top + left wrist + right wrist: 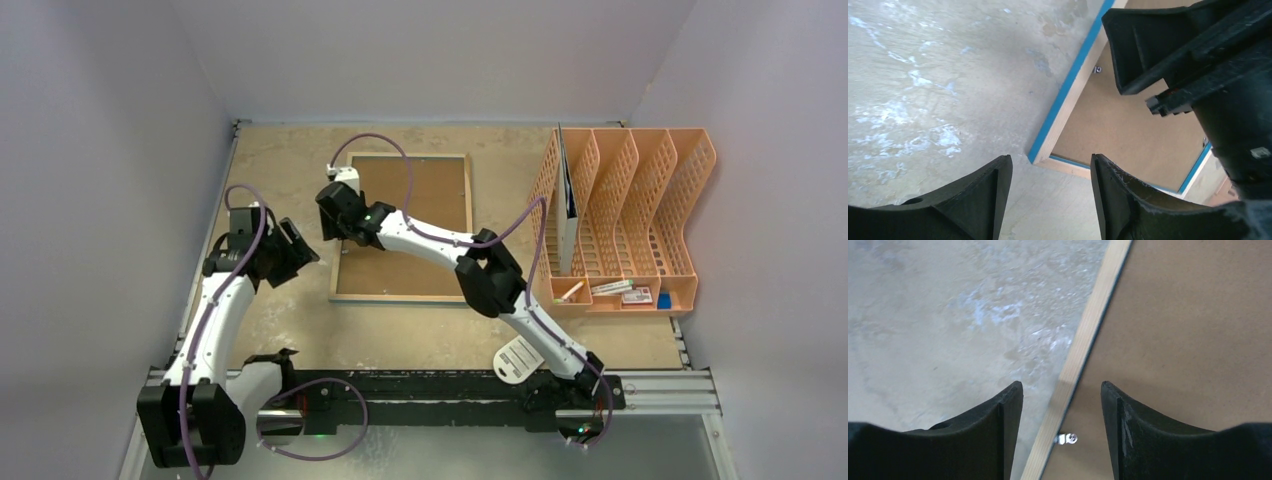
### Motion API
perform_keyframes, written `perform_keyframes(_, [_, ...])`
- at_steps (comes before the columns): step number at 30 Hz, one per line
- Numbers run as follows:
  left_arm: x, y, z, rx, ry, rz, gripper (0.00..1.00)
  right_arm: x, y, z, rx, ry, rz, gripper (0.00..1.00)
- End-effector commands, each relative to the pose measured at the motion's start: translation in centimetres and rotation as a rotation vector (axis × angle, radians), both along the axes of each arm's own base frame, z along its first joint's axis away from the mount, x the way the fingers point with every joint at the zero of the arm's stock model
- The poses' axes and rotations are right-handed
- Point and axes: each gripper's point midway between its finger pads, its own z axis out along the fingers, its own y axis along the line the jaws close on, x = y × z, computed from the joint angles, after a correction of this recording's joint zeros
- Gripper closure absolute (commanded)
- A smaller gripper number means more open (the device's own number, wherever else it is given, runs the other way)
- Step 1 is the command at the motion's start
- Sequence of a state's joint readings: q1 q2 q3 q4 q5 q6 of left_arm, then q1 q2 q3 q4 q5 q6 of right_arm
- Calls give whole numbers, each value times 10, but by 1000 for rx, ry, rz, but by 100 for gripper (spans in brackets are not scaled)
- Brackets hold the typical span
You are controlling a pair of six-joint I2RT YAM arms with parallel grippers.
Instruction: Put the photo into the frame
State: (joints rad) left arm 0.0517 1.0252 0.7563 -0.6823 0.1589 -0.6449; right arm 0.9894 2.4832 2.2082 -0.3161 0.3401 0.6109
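Note:
The frame (400,297) lies face down on the table, light wood side up, with a brown backing board (425,205) filling it. Its blue side edge (1063,95) shows in the left wrist view. The photo is hidden. My left gripper (300,250) hangs open and empty just off the frame's left side, a frame corner (1040,157) showing between its fingers (1050,165). My right gripper (335,232) is open over the frame's left rail (1088,330), which runs between its jaws (1060,390) beside a small metal clip (1066,438).
An orange file rack (640,200) stands at the right with a flat white-and-grey item (568,210) upright in its left slot and small items (620,292) in its front lip. A white tag (517,358) lies at the table's front edge, beside the right arm. Walls close three sides.

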Motion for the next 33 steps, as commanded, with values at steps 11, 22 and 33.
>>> perform_keyframes(11, [-9,19,0,63,41,133,38,29,8,-1,-127,-241,-70,38])
perform_keyframes(22, [-7,19,-6,59,54,125,39,19,8,0,-203,-300,-65,70])
perform_keyframes(33, [0,-6,-26,-63,57,54,40,-26,-15,-20,-251,-109,4,98])
